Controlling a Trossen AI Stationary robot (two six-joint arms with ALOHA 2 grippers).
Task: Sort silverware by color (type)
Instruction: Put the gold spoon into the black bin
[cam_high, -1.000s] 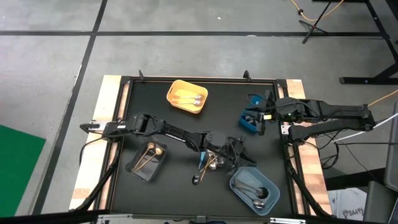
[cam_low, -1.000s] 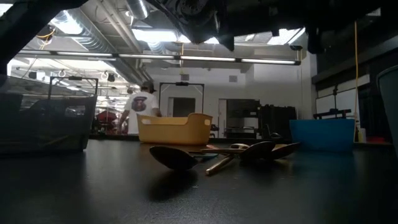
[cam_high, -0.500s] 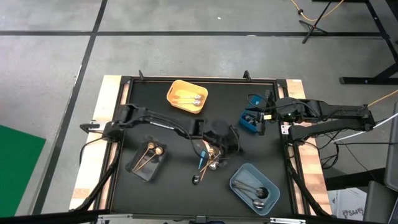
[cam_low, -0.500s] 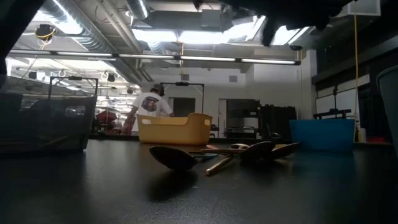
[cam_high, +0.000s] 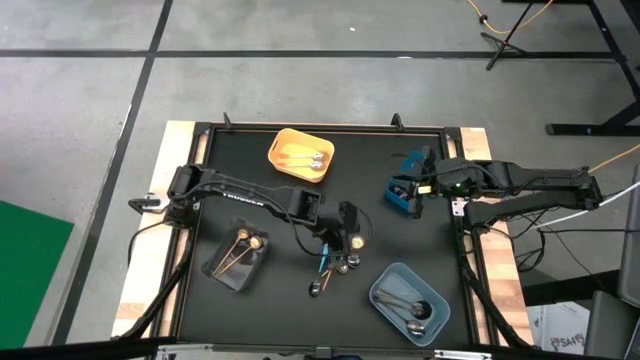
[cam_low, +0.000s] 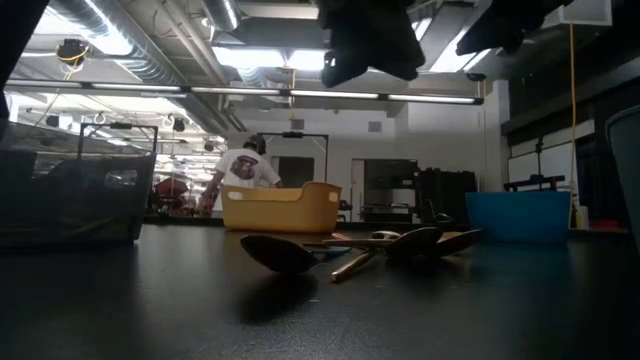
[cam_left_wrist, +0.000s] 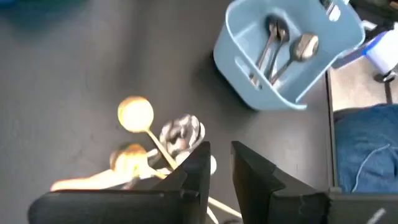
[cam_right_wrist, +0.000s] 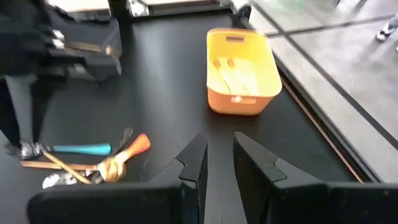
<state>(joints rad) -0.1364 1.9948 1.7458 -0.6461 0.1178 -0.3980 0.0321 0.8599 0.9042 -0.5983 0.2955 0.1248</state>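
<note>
The left gripper (cam_high: 352, 232) hovers over the silverware (cam_high: 335, 262) heaped mid-table, fingers slightly parted, holding nothing. The right gripper (cam_high: 412, 190), likewise narrowly parted and empty, waits near the right edge.

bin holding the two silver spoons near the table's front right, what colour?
Light grey-blue bin; the left wrist view shows it best, spoons inside.

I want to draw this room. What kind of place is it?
Probably a robot lab or workshop: bare ceiling pipes, a concrete floor with taped lines, and dark robot arms over a black table.
</note>
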